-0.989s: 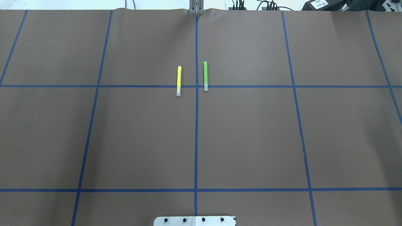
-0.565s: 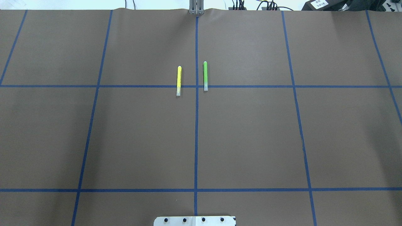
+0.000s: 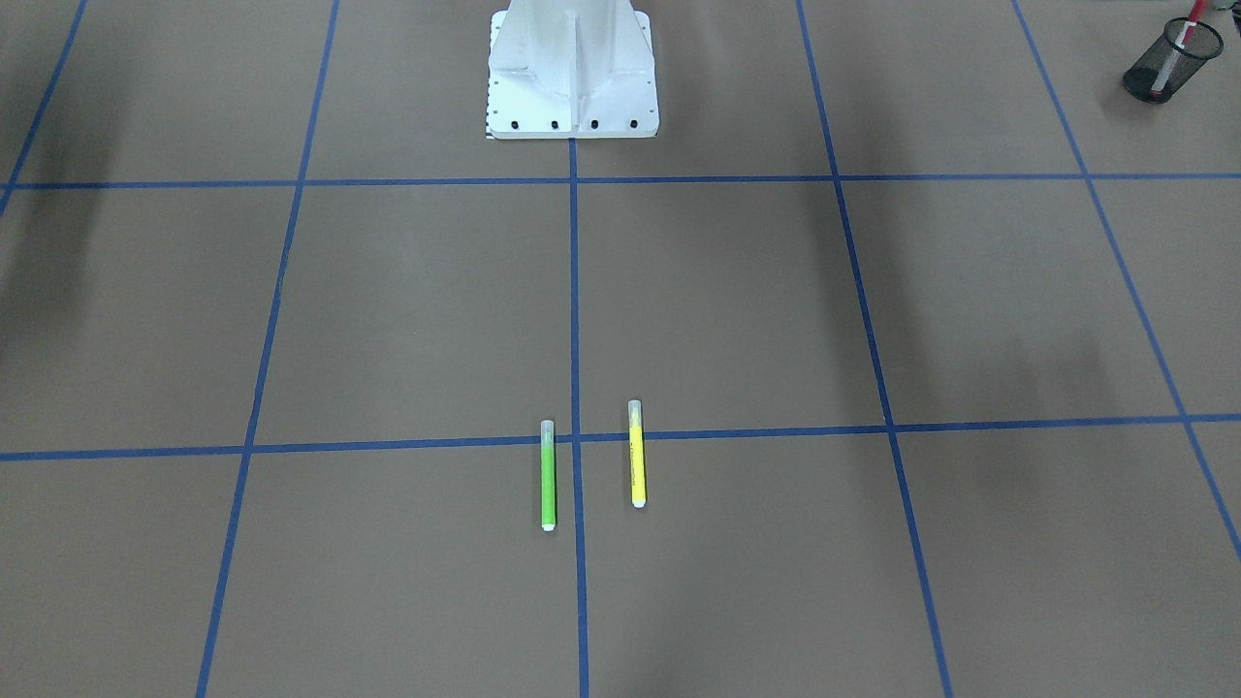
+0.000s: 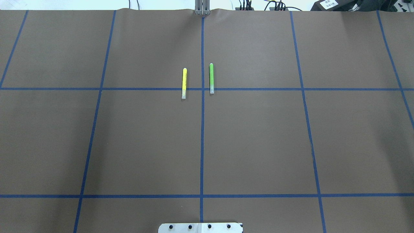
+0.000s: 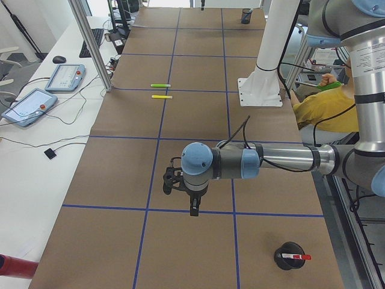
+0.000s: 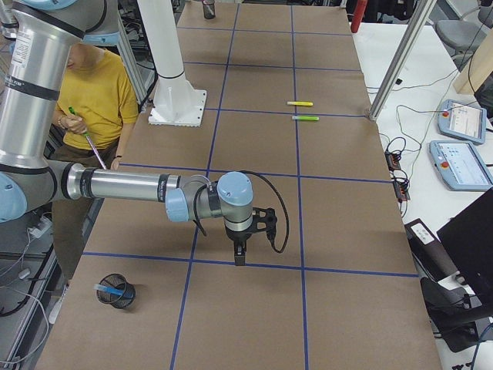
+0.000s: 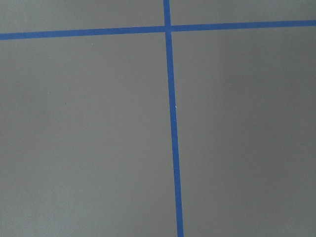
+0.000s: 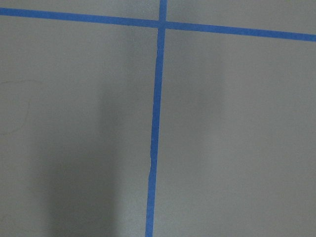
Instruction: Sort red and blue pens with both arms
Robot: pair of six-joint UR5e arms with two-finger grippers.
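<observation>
The red pen [image 3: 1187, 29] stands in a black mesh cup [image 3: 1168, 68] at the table corner on my left side; it also shows as the red pen [image 5: 296, 257] in the exterior left view. The blue pen [image 6: 109, 288] sits in another black mesh cup [image 6: 123, 299] on my right side. My left gripper [image 5: 193, 211] hangs over bare table a short way from the red pen's cup, and my right gripper [image 6: 238, 259] likewise near the blue pen's cup. Whether either is open or shut, I cannot tell. Both wrist views show only brown table and blue tape.
A yellow marker [image 4: 184, 83] and a green marker [image 4: 211, 78] lie side by side near the table's centre line. The white pedestal base [image 3: 572, 68] stands at my edge. A person in a yellow shirt [image 6: 96, 85] sits beside the table. Tablets [image 5: 65, 77] and cables lie along the far side.
</observation>
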